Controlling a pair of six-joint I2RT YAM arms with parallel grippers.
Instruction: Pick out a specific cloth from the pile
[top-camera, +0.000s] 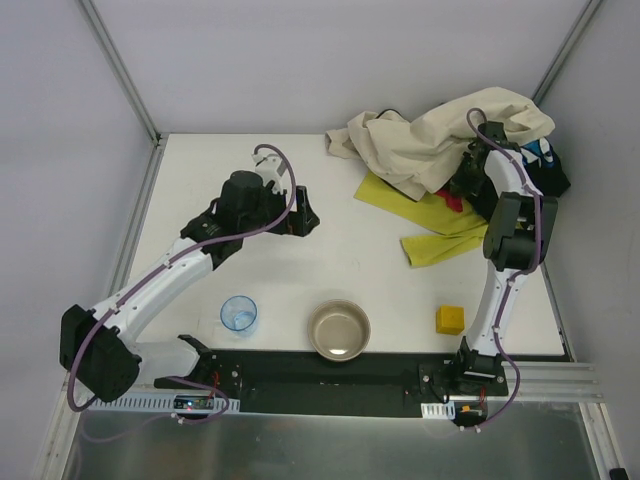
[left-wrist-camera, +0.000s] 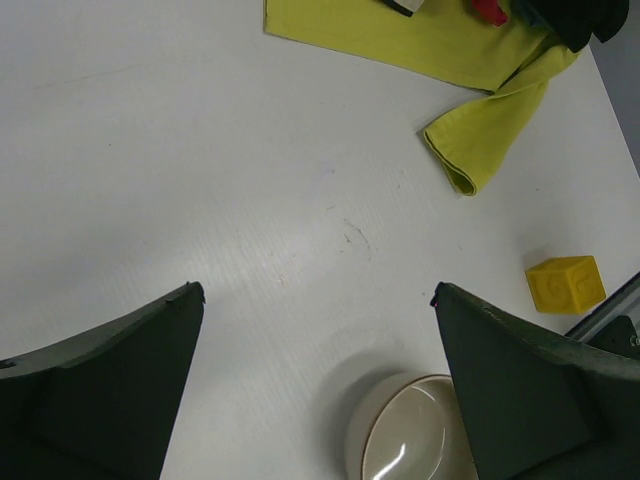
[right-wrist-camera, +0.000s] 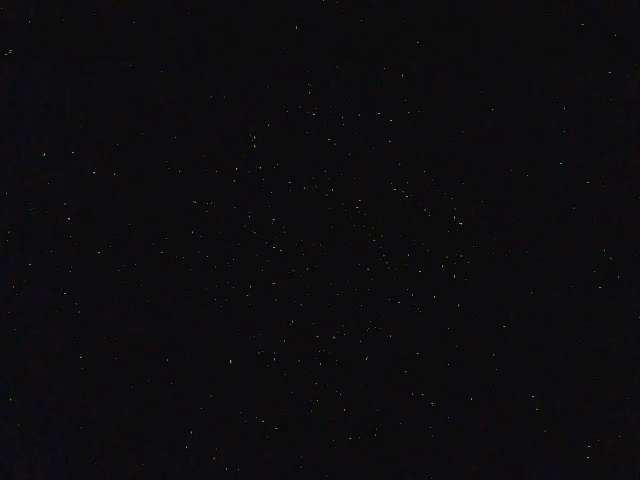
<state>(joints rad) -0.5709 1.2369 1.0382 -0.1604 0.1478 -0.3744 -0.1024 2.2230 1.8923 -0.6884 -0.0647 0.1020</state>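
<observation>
White surface (top-camera: 300, 270): right fingers buried in the pile (top-camera: 430, 145), grip untellable; left fingers (left-wrist-camera: 110, 390) released. Next, probably pull a cloth from the pile.

Left pincer (left-wrist-camera: 316, 292) agape; right arm (top-camera: 512, 225) outstretched.

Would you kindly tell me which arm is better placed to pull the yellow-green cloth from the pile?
Right. The right pincer is buried in the pile beside the yellow-green cloth, its wrist view black. The left pincer hangs open over the table, apart from that cloth.
</observation>
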